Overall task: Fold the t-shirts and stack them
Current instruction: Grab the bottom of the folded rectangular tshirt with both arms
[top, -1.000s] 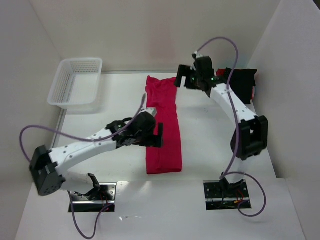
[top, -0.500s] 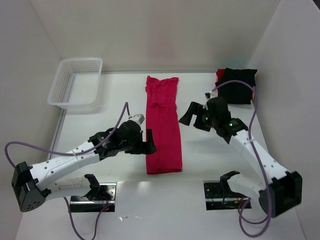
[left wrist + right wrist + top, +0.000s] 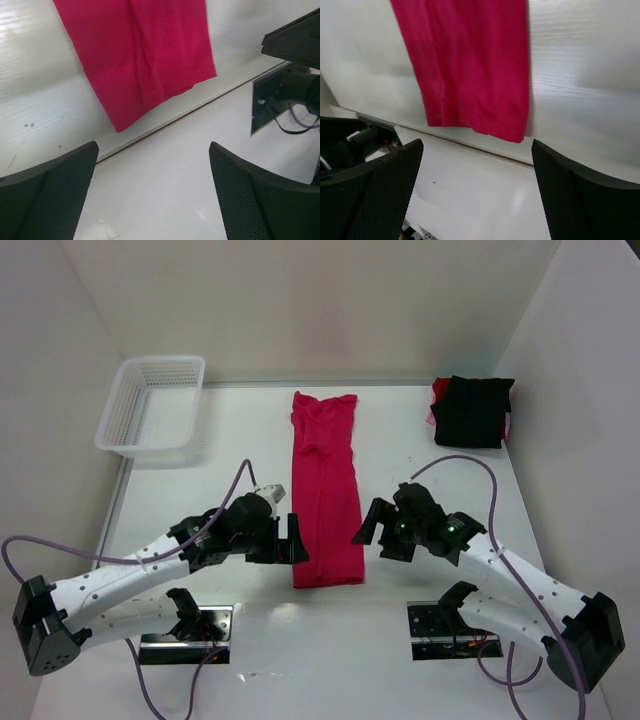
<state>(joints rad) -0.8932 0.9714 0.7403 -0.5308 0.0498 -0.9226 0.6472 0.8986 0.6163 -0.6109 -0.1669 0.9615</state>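
A crimson-red t-shirt (image 3: 325,490) lies folded into a long narrow strip down the middle of the table. Its near end shows in the left wrist view (image 3: 145,55) and the right wrist view (image 3: 470,60). A folded black t-shirt (image 3: 472,410) sits at the back right, with a sliver of red cloth showing under its edge. My left gripper (image 3: 293,540) hangs open just left of the red strip's near end, nothing between its fingers (image 3: 50,190). My right gripper (image 3: 368,530) is open just right of that same end, also holding nothing (image 3: 477,195).
A white mesh basket (image 3: 150,405) stands at the back left. White walls close in the table on the left, back and right. The arms' base plates (image 3: 185,635) sit at the near edge, just past a seam in the table (image 3: 165,125).
The right arm has swung from the back, beside the black shirt, down to the red strip's near right corner. The left gripper has slid nearer, to the strip's near left corner.
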